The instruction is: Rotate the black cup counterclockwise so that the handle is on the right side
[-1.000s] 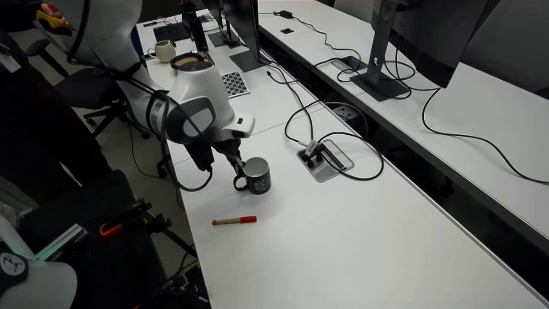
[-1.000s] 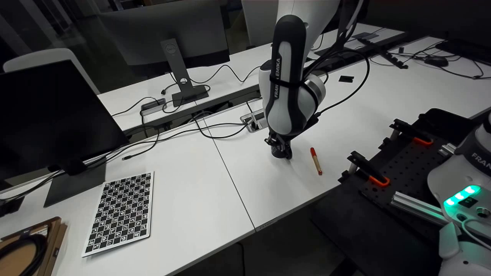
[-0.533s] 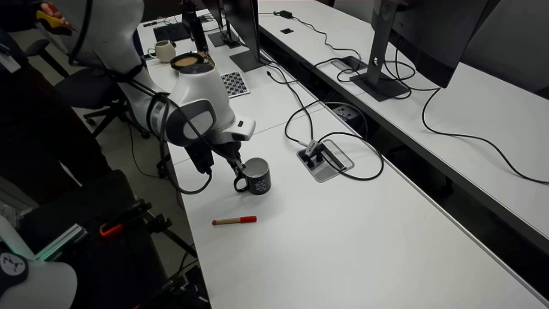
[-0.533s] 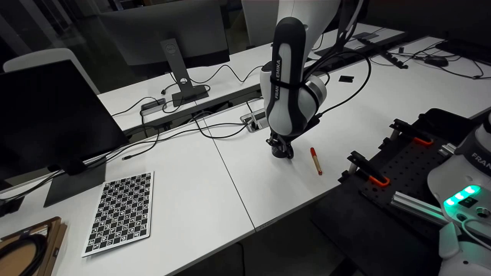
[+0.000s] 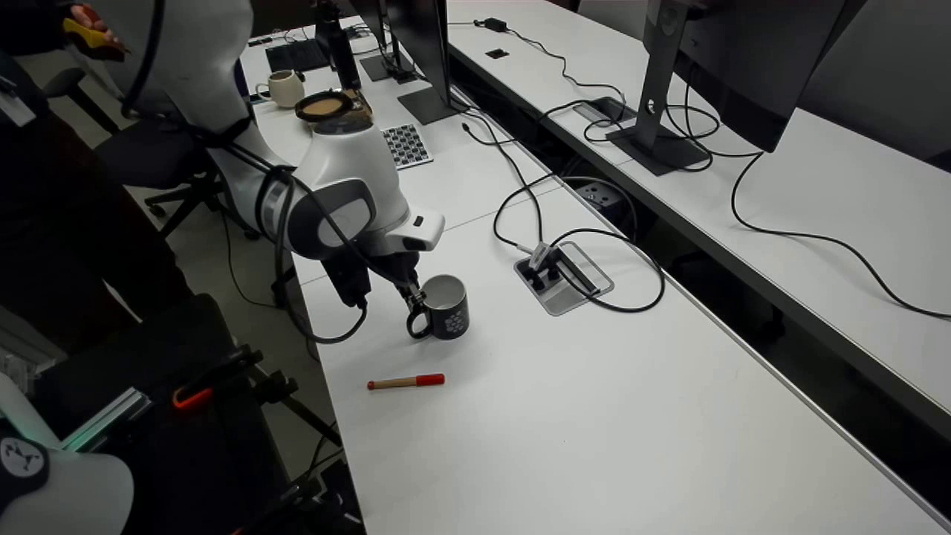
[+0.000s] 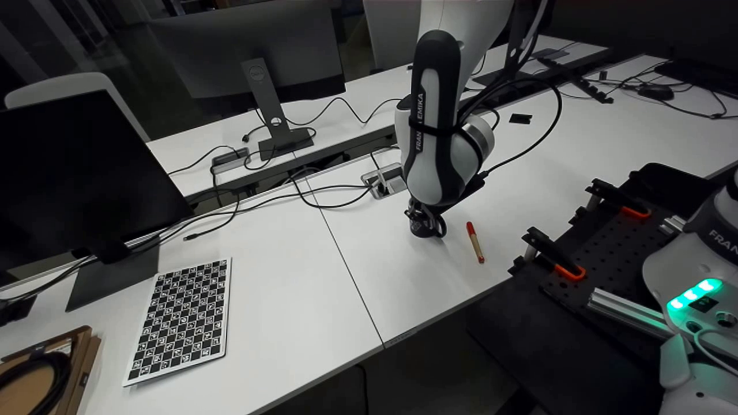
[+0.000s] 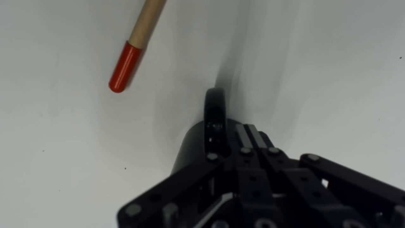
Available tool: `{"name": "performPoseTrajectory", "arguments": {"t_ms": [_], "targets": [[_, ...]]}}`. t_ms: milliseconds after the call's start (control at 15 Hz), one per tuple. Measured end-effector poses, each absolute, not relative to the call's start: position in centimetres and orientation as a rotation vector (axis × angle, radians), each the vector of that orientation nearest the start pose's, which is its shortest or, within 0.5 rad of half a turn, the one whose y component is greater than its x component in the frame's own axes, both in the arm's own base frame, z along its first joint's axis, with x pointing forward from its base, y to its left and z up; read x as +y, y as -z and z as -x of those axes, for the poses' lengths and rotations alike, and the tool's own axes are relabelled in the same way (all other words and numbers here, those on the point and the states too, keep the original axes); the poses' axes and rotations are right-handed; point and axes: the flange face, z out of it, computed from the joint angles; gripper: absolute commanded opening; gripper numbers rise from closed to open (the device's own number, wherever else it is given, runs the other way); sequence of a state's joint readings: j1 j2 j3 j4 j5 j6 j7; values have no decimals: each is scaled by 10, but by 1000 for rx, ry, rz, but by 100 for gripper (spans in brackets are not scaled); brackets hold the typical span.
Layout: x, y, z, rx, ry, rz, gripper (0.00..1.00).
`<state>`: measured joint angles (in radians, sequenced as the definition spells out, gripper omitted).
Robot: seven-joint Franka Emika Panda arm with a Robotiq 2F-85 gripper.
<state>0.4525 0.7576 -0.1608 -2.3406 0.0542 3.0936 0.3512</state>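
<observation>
The black cup (image 5: 455, 313) stands upright on the white table, pale inside, with a light pattern on its wall. Its handle (image 5: 417, 325) points toward the table's near edge in an exterior view. My gripper (image 5: 417, 299) reaches down beside the handle, near the cup's rim. In the wrist view the two fingers of the gripper (image 7: 251, 136) lie together with nothing between them, just right of the handle (image 7: 215, 117); contact cannot be made out. Much of the cup's body (image 7: 191, 147) is hidden behind the gripper there. The arm partly covers the cup (image 6: 422, 229) in an exterior view.
A red and wooden pen (image 5: 406, 382) lies near the cup, on the handle's side. Beyond the cup is a socket panel (image 5: 565, 297) with black cables. A checkered board (image 6: 181, 317) lies farther along the table.
My shut gripper has moved slightly toward the pen. The cup has shifted and turned a little with it, the handle swinging slightly toward the pen. The pen has stayed put.
</observation>
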Motion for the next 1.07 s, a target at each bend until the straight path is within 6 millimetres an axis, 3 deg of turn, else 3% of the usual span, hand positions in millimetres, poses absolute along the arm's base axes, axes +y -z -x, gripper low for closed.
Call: {"name": "performPoseTrajectory", "arguments": {"t_ms": [1067], "targets": [[86,-24,-453,204,76,3249,0]]}}
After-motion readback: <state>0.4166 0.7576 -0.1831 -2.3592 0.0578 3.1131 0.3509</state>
